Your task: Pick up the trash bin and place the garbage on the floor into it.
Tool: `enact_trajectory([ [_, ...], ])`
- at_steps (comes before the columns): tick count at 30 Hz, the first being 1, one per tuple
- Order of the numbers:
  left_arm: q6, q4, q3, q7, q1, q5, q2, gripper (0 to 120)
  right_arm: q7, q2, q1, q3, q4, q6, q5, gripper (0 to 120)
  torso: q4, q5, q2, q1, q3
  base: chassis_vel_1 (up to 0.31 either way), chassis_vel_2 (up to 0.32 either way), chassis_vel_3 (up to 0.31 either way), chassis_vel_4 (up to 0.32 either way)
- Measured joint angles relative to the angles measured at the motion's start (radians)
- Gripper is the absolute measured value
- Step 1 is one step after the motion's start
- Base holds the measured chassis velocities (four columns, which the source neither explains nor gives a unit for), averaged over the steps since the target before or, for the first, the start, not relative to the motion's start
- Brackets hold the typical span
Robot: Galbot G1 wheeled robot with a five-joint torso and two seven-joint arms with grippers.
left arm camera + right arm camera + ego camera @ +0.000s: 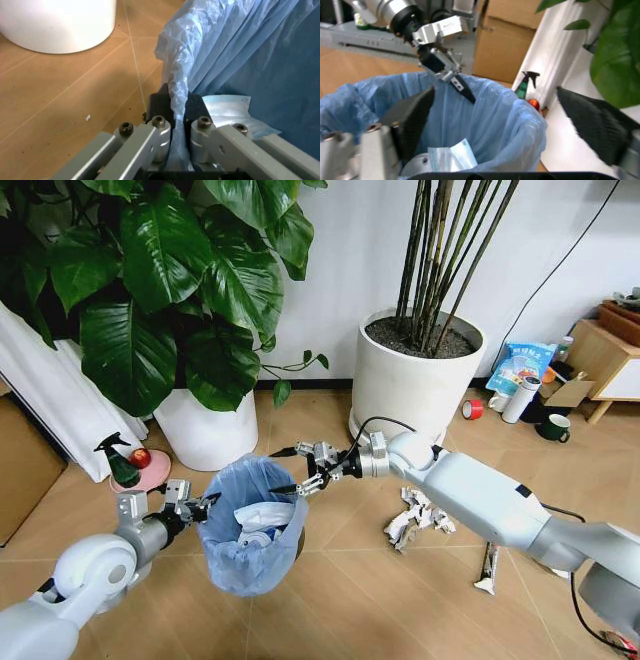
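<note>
Fingers, left: the left gripper [205, 505] is clamping its fingers [159, 107] on the bagged rim of the trash bin [250, 525], 1 inside and 1 outside, at the bin's 9 o'clock in the head view; pinching the rim is what is keeping the bin steady.
Fingers, right: the right gripper [300, 470] is hanging over the rim at about 1 o'clock, its fingers [412, 118] standing apart with nothing between them, probably so a dropped piece is falling inside.
Trash bin: it is sitting low at the centre, its blue bag already holding a packet [451, 159].
Garbage: a crumpled paper wad [418, 518] and a tube-like wrapper [488, 568] are lying on the floor [350, 600] at the bin's 3 o'clock, under the right arm.
Progress: judging by those 2 pieces, collecting is only partly done.
</note>
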Motion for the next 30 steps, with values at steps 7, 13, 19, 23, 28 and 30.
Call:
enact_trajectory([
  [7,0.0,0.0,0.0,-0.001,0.003,0.001,-0.001,0,0.031,-0.002,-0.043,0.028,0.001,0.006,0.015,100,0.0,-0.0001,0.0,0.0,0.0,0.0,0.0,0.0,0.0],
  [13,0.0,-0.003,-0.002,-0.001,0.017,0.004,0.0,0,0.073,0.003,-0.08,0.044,0.006,0.014,0.088,100,0.0001,0.0,0.0,0.0,0.0,0.0,0.0,0.0,0.0],
  [19,0.0,-0.003,-0.003,-0.001,0.016,0.004,0.001,0,0.15,0.006,-0.116,0.058,0.026,0.072,0.128,100,0.0001,0.0,0.0,0.0,0.0,0.0,0.0,0.0,0.0],
  [23,0.0,-0.003,-0.006,-0.001,0.016,0.003,0.001,0,0.196,-0.008,-0.137,0.077,0.035,0.076,0.14,100,0.0001,-0.0001,0.0,0.0,0.0,0.0,0.0,0.0,0.0],
  [28,0.0,-0.006,-0.023,-0.002,0.024,0.003,-0.008,0,0.328,-0.037,-0.199,0.139,0.056,0.05,0.16,100,0.0,-0.0001,0.0,0.0,0.0,0.0,0.0,0.0,0.0],
  [30,0.0,-0.006,-0.034,-0.003,0.026,0.001,-0.017,0,0.441,-0.048,-0.252,0.194,0.067,0.032,0.159,100,-0.0001,0.0,0.0,0.0,0.0,0.0,0.0,0.0,0.0],
])
